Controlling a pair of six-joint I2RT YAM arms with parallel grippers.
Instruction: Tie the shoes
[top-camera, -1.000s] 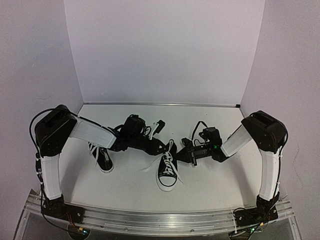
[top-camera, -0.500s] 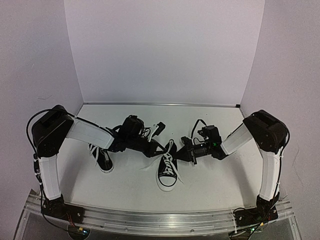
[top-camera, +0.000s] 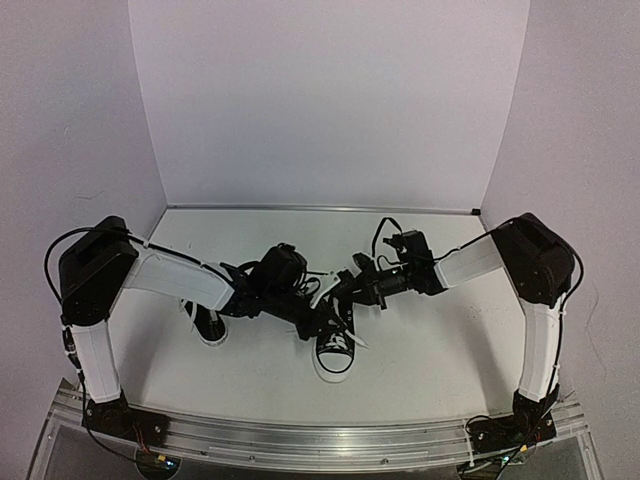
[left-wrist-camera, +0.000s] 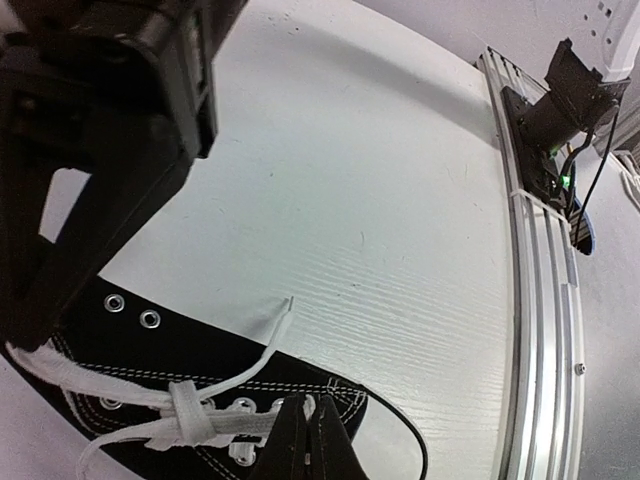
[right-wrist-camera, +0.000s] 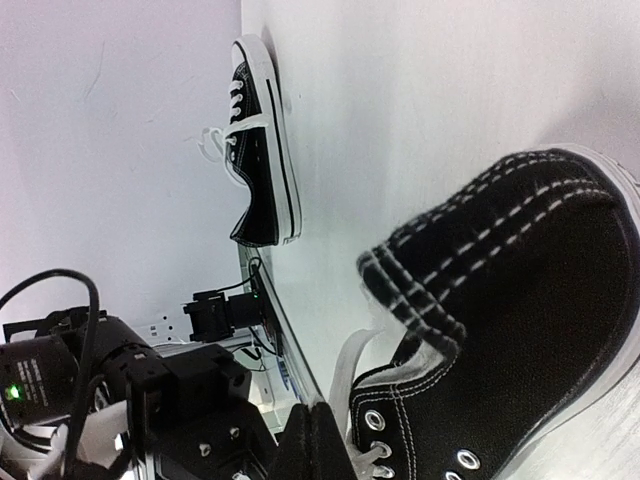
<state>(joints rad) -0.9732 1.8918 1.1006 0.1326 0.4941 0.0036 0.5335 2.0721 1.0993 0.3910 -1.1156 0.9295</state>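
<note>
One black shoe (top-camera: 335, 350) with a white toe cap lies mid-table, toe toward me. My left gripper (top-camera: 322, 322) is over its laces. In the left wrist view it (left-wrist-camera: 310, 412) is shut, a bit of white lace (left-wrist-camera: 311, 406) pinched at its tips above the shoe (left-wrist-camera: 190, 365). A loose lace end (left-wrist-camera: 280, 315) lies on the table. My right gripper (top-camera: 345, 287) hovers at the heel end. It (right-wrist-camera: 312, 410) is shut, and a flat lace (right-wrist-camera: 352, 365) runs from the shoe's collar (right-wrist-camera: 520, 330) into its tips. The other shoe (top-camera: 208, 325) (right-wrist-camera: 262, 150) lies left, partly under my left arm.
An aluminium rail (top-camera: 320, 435) (left-wrist-camera: 540, 330) edges the near side of the table. White walls close in the back and both sides. The right arm's black body (left-wrist-camera: 90, 130) hangs close over the left gripper. The left arm's wrist (right-wrist-camera: 150, 400) sits just beside the right gripper.
My left gripper has swung right onto the middle shoe and shut on a lace. My right gripper, shut throughout, has moved left and back toward the heel.
</note>
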